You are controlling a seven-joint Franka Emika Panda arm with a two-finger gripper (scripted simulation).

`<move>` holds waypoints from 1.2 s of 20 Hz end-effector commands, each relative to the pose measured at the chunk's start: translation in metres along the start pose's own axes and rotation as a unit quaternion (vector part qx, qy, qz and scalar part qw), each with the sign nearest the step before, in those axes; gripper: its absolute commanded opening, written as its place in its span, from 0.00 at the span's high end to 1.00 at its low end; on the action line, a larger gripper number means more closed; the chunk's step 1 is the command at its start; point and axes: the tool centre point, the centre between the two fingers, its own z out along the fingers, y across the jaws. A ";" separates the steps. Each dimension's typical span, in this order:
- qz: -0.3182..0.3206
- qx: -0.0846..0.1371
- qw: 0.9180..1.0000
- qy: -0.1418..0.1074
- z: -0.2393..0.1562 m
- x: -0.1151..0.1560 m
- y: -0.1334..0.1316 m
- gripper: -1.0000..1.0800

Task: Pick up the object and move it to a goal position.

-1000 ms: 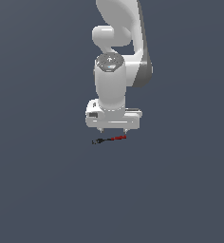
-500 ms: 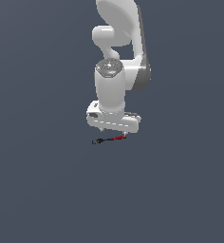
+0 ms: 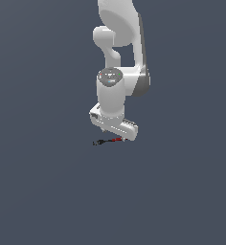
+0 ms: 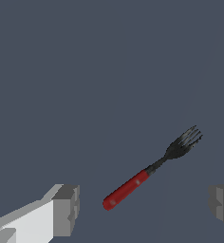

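Arm (image 3: 118,81) hangs low over the flat grey table (image 3: 48,191). Hand (image 4: 144,205) spread wide, nothing held. Fork (image 4: 149,169), red handle and black tines, lies flat on the table beneath it, handle end between the fingers (image 4: 66,209), touching neither.

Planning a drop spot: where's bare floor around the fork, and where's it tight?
Bare on all sides of the fork: wide open floor toward the exterior view's left, right and below. Tight only right at the fork, where the open gripper hangs just above its red handle.

Glossy white rounded arm (image 3: 116,91) with grey joint trim
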 end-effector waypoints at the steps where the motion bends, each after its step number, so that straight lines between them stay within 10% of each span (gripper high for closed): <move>1: 0.037 -0.001 0.999 -0.001 0.007 -0.002 0.003 0.04; 12: 0.195 -0.008 0.981 -0.001 0.036 -0.013 0.015 0.04; 24: 0.355 -0.017 0.935 0.005 0.064 -0.024 0.032 0.04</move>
